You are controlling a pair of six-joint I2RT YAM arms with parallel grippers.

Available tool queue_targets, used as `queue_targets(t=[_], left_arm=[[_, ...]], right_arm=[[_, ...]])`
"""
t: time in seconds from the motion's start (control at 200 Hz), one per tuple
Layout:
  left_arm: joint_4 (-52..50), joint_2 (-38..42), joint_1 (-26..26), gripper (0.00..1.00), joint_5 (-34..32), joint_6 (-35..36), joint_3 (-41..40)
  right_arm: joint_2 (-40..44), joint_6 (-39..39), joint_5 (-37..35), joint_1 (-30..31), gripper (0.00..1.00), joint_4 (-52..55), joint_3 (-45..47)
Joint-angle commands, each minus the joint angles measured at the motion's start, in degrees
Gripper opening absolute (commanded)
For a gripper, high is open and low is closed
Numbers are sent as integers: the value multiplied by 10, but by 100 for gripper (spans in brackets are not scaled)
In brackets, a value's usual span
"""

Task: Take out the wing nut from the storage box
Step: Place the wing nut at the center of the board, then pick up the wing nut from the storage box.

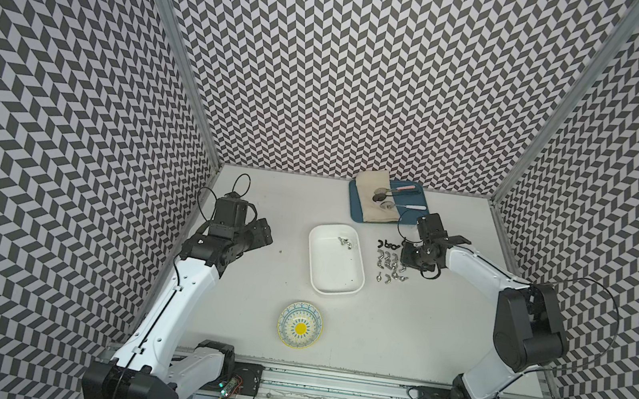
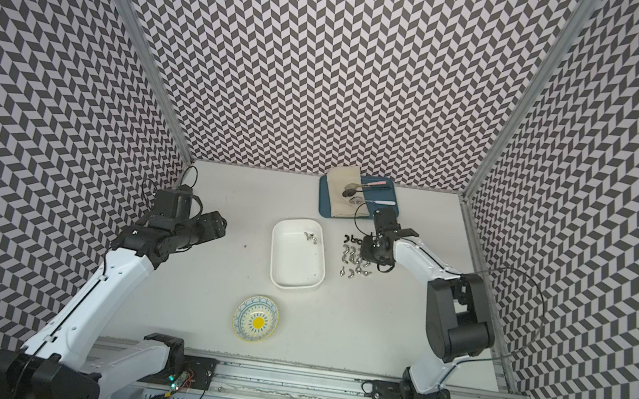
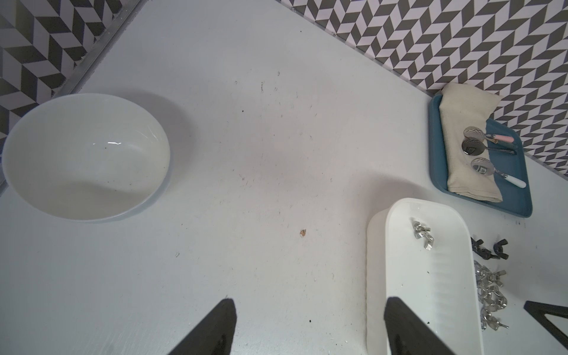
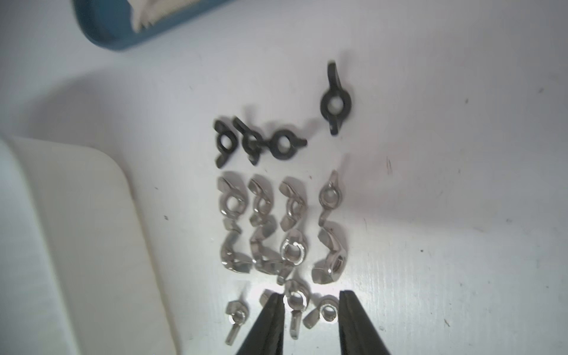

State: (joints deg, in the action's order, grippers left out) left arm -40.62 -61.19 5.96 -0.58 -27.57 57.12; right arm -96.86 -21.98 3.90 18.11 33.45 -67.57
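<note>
Wing nuts in the box: a small silver cluster lies loose on the floor of the storage box, tucked into its 1 o'clock corner.
Storage box: it sits near the middle of the counter, long side running 12 to 6, and holds nothing else but a few dark specks.
Nuts already out: just beside the box wall at its 3 o'clock, silver wing nuts lie in rough rows, with a short line of black wing nuts at their 12 o'clock end. I'd say they are kept close to the box so each trip is short, and sorted by colour.
Right hand: the right hand hangs low over the silver row farthest from the black ones. Its fingers are parted and a small nut lies on the counter between them, released rather than pinched. That looks to me like a set-down.
Left hand: the left hand waits at the box's 9 o'clock, well apart, spread wide and empty, probably keeping clear.
Next, by my guess: back to the 1 o'clock corner, where two walls crowd the fingers.
Bystanders: the blue tray is at 1 o'clock and the patterned bowl at 7 o'clock.
</note>
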Motion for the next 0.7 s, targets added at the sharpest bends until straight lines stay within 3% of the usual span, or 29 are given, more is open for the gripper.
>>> queue_targets(t=[0.0,0.185,0.325,0.691], left_arm=[[15,-5,-3,80,0,3,2],[19,-9,-3,80,4,1,3],[17,-10,-3,80,3,1,6],[7,-4,-3,80,-1,8,19]], right_arm=[[20,-2,2,31,35,9,-46],[-25,5,-22,136,35,14,-149],[-113,12,-55,202,32,38,-252],[-293,50,-154,252,30,85,-400]])
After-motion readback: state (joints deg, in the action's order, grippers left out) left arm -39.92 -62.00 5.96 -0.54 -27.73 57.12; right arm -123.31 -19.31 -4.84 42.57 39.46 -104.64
